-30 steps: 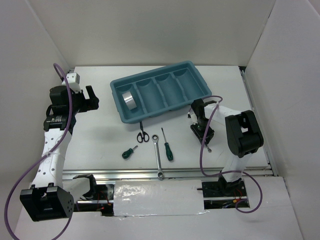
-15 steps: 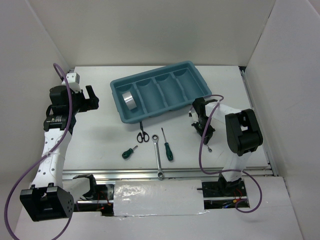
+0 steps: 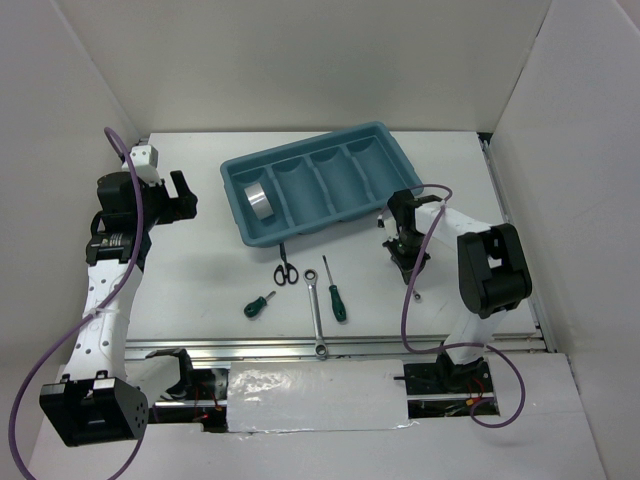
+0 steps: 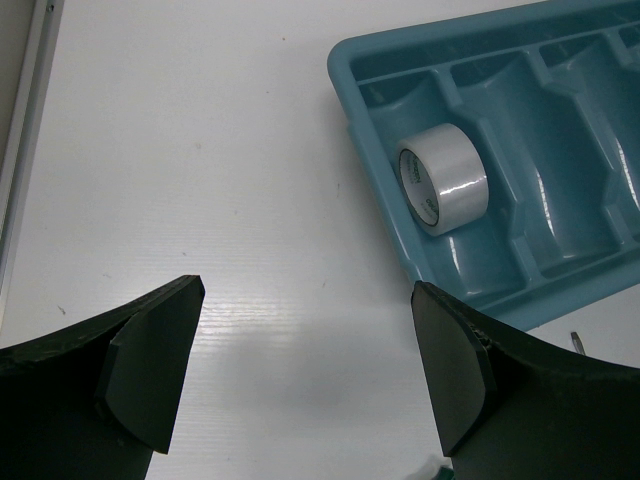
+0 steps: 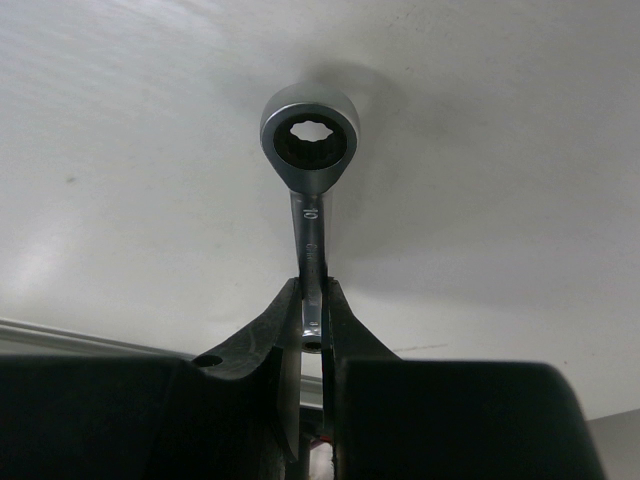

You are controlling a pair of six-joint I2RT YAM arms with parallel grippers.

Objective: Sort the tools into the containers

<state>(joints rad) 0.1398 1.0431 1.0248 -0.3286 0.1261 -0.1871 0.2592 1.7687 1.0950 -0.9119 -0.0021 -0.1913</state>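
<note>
Right gripper [image 5: 314, 297] angles downward, pinching the short wrench [image 5: 310, 228]

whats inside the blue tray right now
A silver tape roll stands on edge in the tray's leftmost compartment. The other three show only bare plastic; the near wall hides a strip of each floor.

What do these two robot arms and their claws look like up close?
The left arm and right arm are white tubes with chunky black joint blocks; a purple cable loops along each. The left claw and right claw each have two matte black fingers.
</note>
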